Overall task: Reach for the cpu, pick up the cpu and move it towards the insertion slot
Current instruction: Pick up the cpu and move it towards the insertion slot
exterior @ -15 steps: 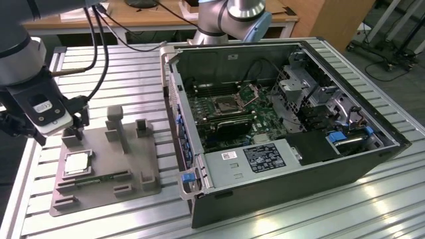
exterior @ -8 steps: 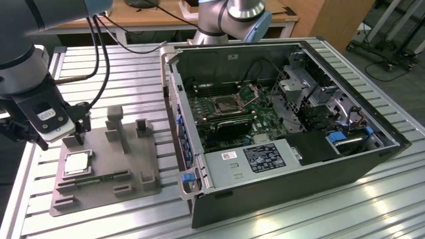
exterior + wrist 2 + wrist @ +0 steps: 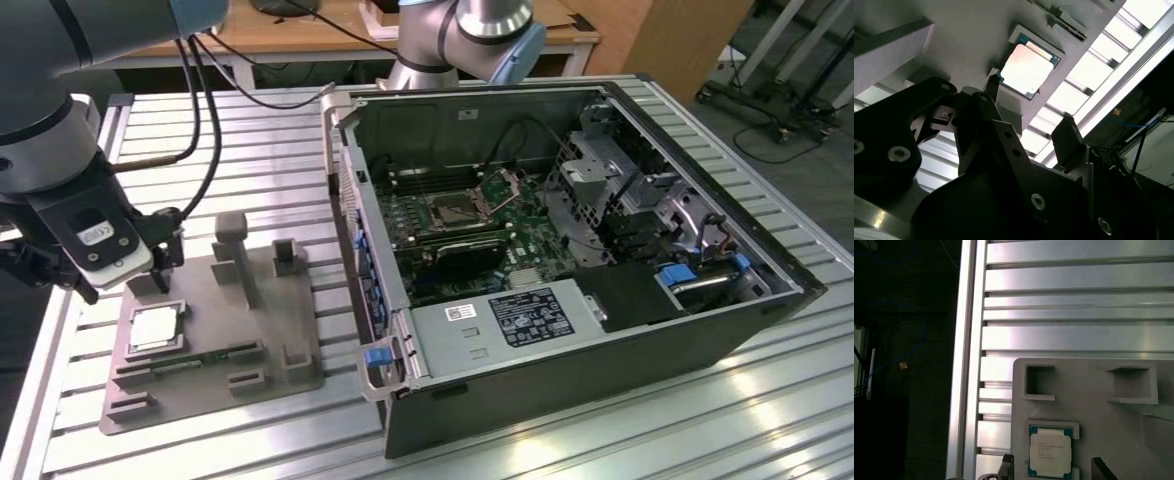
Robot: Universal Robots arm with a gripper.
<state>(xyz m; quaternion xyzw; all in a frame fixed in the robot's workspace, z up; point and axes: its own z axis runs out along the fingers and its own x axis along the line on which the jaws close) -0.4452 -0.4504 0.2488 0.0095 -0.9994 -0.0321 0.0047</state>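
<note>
The cpu [image 3: 154,328] is a small square chip with a silvery top, lying flat in a square recess of the grey tray [image 3: 274,345] at the exterior view's left. My gripper [image 3: 127,283] hangs just above and behind it, open, with nothing between its fingers. In both wrist views the cpu [image 3: 1026,70] [image 3: 1050,452] lies between the two dark fingertips [image 3: 1069,135] [image 3: 1006,463], apart from them. The insertion slot [image 3: 461,210] is a square socket with a metal frame on the green motherboard inside the open computer case, its hinged plate raised.
A green memory stick [image 3: 200,358] lies in the tray near the cpu, and upright grey posts [image 3: 234,250] rise from it. The case wall [image 3: 350,215] stands between tray and motherboard. A second arm [image 3: 467,40] stands behind the case. Black cables [image 3: 200,100] hang by my arm.
</note>
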